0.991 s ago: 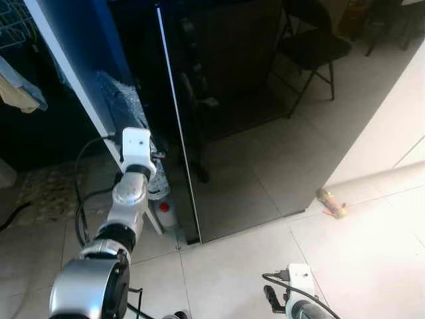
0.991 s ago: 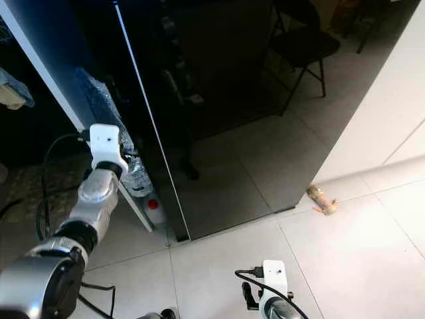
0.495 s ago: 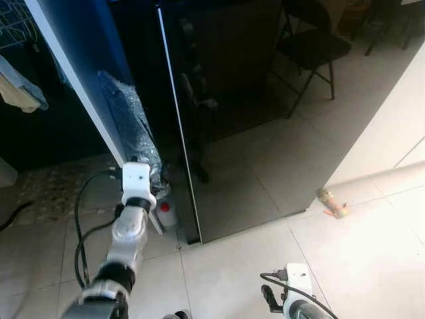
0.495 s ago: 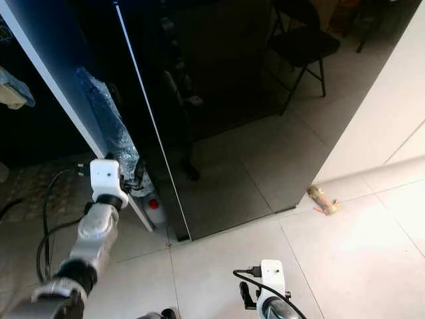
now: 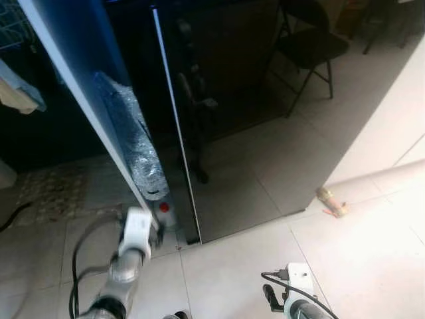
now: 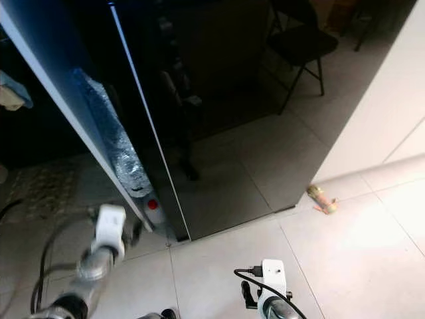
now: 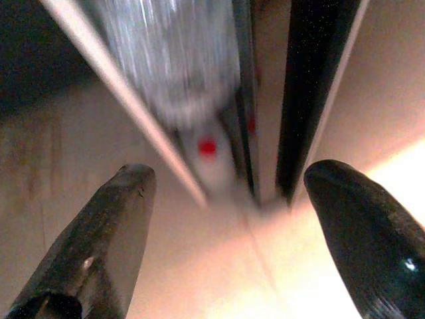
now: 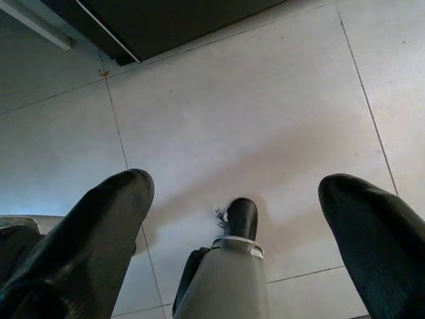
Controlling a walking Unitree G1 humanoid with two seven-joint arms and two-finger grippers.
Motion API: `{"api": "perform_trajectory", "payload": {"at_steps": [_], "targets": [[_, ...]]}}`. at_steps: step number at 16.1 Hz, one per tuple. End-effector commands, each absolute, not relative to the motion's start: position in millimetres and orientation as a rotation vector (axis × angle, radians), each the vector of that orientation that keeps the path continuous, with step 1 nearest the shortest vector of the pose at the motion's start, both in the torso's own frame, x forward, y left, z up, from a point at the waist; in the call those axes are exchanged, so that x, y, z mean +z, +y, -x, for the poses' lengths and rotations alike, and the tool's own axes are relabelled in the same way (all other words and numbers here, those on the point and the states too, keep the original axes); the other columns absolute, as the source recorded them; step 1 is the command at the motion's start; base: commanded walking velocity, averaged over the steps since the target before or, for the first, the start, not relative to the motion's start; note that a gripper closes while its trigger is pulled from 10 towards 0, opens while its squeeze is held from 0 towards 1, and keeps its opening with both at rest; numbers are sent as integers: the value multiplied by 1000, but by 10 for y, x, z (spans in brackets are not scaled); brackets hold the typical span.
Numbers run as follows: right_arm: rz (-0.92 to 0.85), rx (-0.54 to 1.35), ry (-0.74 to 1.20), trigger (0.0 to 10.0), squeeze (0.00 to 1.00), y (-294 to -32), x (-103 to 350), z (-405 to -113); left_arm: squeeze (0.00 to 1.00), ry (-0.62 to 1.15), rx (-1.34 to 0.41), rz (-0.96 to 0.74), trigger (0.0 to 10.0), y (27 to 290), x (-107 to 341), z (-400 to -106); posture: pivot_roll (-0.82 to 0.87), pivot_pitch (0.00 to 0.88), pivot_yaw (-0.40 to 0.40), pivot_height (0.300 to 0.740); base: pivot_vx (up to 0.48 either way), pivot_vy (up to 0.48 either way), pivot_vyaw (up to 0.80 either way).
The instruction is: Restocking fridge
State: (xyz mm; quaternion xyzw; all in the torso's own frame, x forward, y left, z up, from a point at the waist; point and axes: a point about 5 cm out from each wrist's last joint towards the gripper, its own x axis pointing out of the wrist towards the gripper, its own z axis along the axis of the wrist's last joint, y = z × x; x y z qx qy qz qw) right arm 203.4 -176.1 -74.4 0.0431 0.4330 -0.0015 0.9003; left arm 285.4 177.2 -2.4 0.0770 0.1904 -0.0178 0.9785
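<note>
Left eye view. The fridge stands as a dark glossy front across the upper half, a panel beside it seen edge-on as a blue-white strip running from 11 o'clock down toward 7 o'clock. A crinkled foil-like bag sits in the gap between the panel and the fridge, and below it a bottle with a red cap; most of the bottle is hidden. The left arm is blurred at 7 o'clock, just below the panel's lower end; its fingers cannot be made out here. A folding chair is cut off at 1 o'clock, and a small piece of litter lies on the tiled floor at 4 o'clock.

Right eye view. Same scene; the right arm shows at 6 o'clock, cut off by the frame edge.

Left wrist view. The left claw is spread wide and holds nothing. Between its fingers, blurred, lie the panel edge, the foil-like bag and the red cap.

Right wrist view. The right claw is also spread wide and empty, hanging over bare floor tiles, with the robot's foot below it and the fridge's base at 11 o'clock.
</note>
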Motion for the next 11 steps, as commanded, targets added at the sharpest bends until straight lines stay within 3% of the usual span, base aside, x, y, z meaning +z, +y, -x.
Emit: {"api": "perform_trajectory", "payload": {"at_steps": [1, 4, 6, 8, 11], "targets": [[-102, -34, 904, 10000, 0, -1747, -777, -1977, 0, 467, 34, -61, 10000, 1828, -109, -2809, -71, 123, 72, 740, 0, 0, 0], [-126, -59, 892, 10000, 0, -1728, -775, -1982, 0, 593, 166, 121, 10000, 1968, -225, -2725, -65, 111, 83, 740, 0, 0, 0], [-123, -73, 900, 10000, 0, -1717, -781, -1977, 0, 703, 90, -24, 10000, 1970, -389, -2535, -83, 103, 92, 740, 0, 0, 0], [-126, -83, 900, 10000, 0, -1718, -782, -1975, 0, 743, 103, -13, 10000, 2001, -446, -2458, -80, 100, 95, 740, 0, 0, 0], [-121, -102, 908, 10000, 0, -1729, -788, -1965, 0, 793, -39, -174, 10000, 1929, -529, -2352, -77, 98, 90, 740, 0, 0, 0]]}}
